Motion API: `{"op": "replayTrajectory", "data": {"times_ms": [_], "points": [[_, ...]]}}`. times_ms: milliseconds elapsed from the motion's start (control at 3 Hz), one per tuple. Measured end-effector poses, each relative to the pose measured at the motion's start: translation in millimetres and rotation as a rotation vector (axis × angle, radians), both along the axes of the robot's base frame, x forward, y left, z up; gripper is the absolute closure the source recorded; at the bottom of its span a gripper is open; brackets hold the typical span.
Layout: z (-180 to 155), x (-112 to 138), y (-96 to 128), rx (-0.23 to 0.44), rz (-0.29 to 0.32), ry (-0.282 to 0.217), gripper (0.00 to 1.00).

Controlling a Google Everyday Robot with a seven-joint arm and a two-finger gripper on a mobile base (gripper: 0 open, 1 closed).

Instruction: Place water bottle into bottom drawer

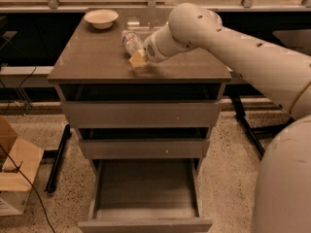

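Note:
The water bottle [129, 40], clear crinkled plastic, lies on the cabinet top [92, 57] near the back middle. My gripper [138, 59], with a yellowish tip, is low over the cabinet top just in front of and to the right of the bottle, close against it. The wrist hides the bottle's right end, so I cannot tell whether the bottle is held. The bottom drawer [146, 191] is pulled open below, with a bare flat grey floor. The arm reaches in from the right.
A pale bowl [101, 18] stands at the back left of the cabinet top. The top drawer [141, 113] and middle drawer [143, 148] are slightly open. A cardboard box [14, 174] and cables lie on the floor at left.

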State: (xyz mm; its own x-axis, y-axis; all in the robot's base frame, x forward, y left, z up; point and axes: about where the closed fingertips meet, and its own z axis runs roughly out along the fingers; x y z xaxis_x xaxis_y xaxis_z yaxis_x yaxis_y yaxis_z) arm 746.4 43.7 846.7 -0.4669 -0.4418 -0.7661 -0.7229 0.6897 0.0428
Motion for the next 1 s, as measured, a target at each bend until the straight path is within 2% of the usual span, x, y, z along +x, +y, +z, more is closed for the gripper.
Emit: {"op": "replayTrajectory", "data": {"times_ms": [333,1000], "points": [[14.3,-30.1,-6.8,0.035,0.095,-0.058,1.0],[25.4,-148.3,-30.1,0.077,0.363,-0.117,1.0]]}}
